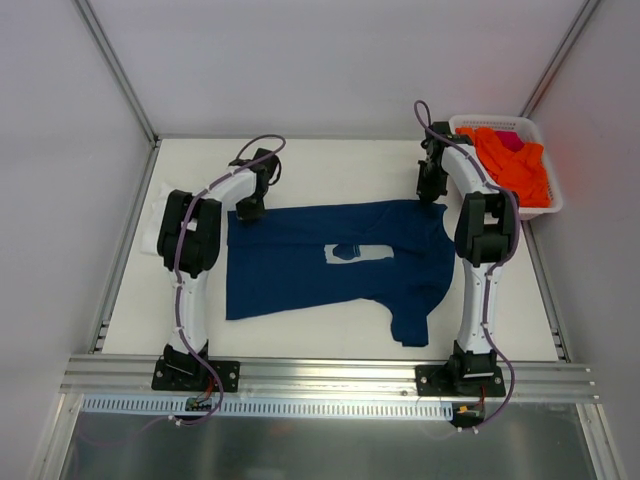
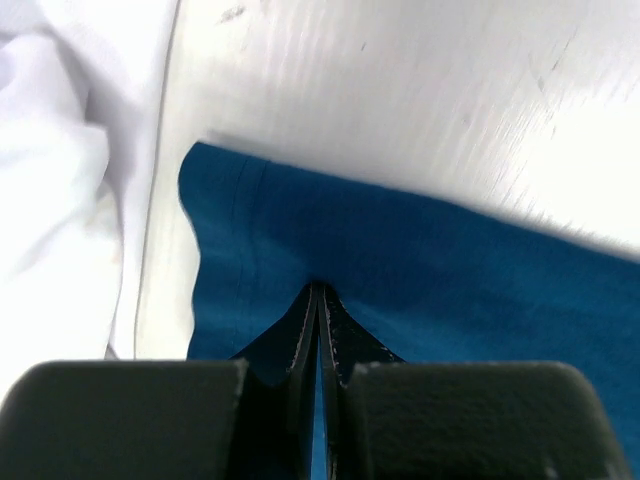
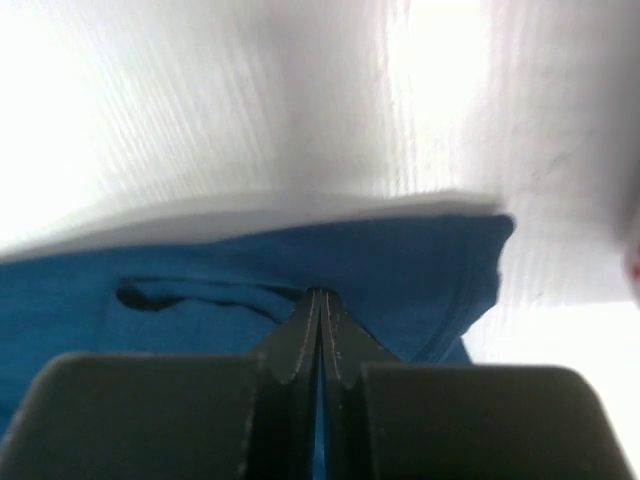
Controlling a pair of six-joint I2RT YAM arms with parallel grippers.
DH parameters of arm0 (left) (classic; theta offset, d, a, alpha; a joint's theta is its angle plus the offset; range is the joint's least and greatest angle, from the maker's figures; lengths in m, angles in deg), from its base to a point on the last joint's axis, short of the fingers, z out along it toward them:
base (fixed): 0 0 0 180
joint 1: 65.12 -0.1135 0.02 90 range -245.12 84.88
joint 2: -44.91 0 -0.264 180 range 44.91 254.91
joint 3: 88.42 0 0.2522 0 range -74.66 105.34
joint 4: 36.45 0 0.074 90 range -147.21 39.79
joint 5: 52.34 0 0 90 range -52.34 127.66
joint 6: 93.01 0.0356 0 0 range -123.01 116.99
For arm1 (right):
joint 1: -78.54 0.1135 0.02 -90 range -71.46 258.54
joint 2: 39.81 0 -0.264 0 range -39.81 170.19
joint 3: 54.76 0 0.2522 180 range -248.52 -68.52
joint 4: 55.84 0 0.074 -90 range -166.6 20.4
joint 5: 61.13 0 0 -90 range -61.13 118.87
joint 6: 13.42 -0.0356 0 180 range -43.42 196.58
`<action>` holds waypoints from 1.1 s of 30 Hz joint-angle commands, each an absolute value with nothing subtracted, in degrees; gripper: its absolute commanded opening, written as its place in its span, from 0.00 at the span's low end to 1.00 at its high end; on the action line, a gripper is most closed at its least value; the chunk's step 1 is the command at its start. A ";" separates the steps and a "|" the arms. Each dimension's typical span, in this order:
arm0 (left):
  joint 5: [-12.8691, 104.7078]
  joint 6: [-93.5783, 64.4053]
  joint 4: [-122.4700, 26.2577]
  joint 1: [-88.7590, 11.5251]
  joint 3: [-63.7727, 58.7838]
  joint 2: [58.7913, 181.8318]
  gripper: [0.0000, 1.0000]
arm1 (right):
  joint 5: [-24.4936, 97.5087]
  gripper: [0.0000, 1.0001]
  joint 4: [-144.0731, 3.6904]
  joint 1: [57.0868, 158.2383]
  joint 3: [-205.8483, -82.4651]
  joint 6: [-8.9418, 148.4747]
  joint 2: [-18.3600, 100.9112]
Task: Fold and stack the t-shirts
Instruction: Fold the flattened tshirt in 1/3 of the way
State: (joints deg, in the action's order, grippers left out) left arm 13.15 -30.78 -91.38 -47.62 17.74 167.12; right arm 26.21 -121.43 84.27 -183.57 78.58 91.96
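The navy t-shirt is spread just left of the basket, its far corners clamped tight by the left gripper and right gripper; the white t-shirt is bunched farthest from the basket. Both corners should be lifted level and carried over together so the fold is kept square. No writing can be read on the pale print

T-shirt on table; basket far right.

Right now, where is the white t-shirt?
In the top view, the white t-shirt lies at the table's left edge, partly hidden behind the left arm, just left of the navy t-shirt.
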 commanded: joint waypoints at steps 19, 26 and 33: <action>19.73 -27.09 -102.14 -50.26 47.03 184.90 0.00 | 18.06 0.00 -129.98 84.95 -200.79 77.55 103.72; 21.04 -26.83 -103.74 -52.45 54.27 188.96 0.00 | 18.23 0.01 -129.98 82.85 -202.29 77.46 104.60; 20.61 -26.83 -103.82 -53.87 54.36 189.75 0.00 | 17.62 0.00 -129.89 81.35 -203.26 76.93 104.77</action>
